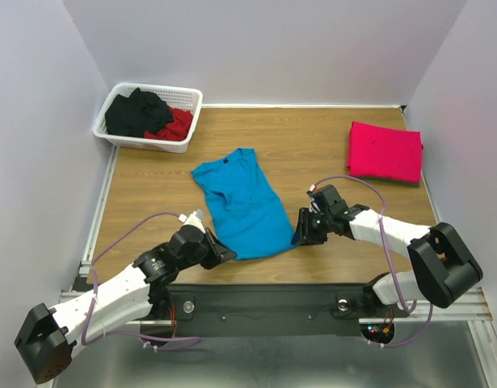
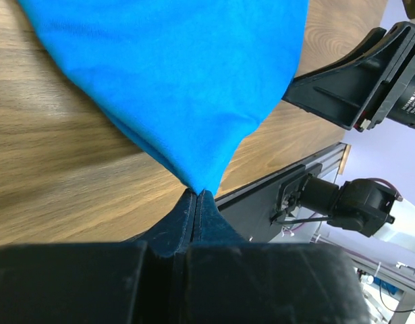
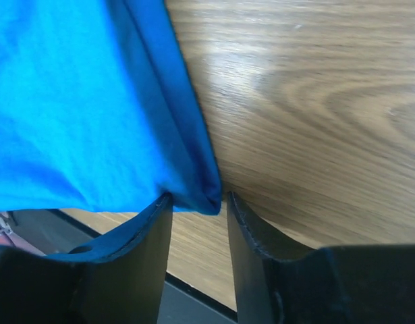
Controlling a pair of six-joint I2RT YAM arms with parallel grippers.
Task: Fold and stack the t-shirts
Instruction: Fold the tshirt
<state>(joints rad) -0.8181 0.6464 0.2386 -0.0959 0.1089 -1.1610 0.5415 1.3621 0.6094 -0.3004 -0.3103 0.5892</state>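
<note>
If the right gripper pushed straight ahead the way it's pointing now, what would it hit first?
The turquoise t-shirt: its near corner lies right at the open tips of the right gripper, so any advance would likely meet cloth at once. Whether they touch now is unclear.

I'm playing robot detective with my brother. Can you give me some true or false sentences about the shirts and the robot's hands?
1. The left gripper is pinching a corner of the turquoise t-shirt. True.
2. The right gripper is clamped tight shut. False: its jaws stand apart, with a corner of the shirt at their tips.
3. The pinkish-red t-shirt lies folded at the far right of the table. True.
4. The white basket is empty. False: it holds black and red clothes.
5. The turquoise t-shirt is stacked on the pinkish-red one. False: they lie apart.
</note>
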